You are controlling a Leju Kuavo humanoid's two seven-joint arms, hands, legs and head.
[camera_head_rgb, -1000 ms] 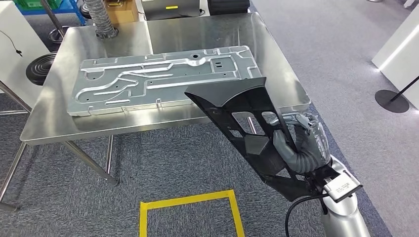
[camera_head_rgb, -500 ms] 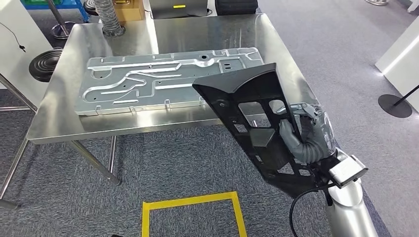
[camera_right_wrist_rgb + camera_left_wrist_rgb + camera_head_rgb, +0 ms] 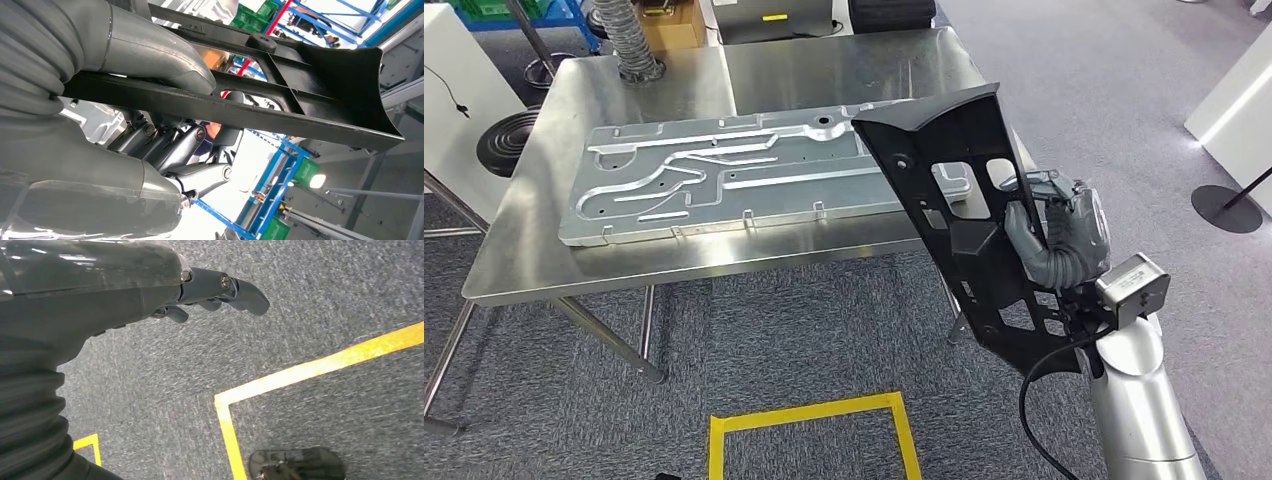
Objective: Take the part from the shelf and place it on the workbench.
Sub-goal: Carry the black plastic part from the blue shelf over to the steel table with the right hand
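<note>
Matt black plastic part [image 3: 959,200], shiny brushed-steel workbench [image 3: 754,70], rough grey carpet [image 3: 804,330]

Bright, even overhead light fills the head view, where the steel workbench [image 3: 754,70] shows soft glare. The grey carpet [image 3: 310,300] in the left wrist view is free of motion blur. Behind the black part [image 3: 300,110], the right wrist view's background blows out to white.

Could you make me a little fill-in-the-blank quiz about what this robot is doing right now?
1. The black part is held by the robot's ____ hand.
2. The large metal panel lies flat on the steel ____.
3. The tape marking a square on the carpet is ____.
4. The left hand hangs over the ____.

Missing words: right; workbench; yellow; carpet
</note>
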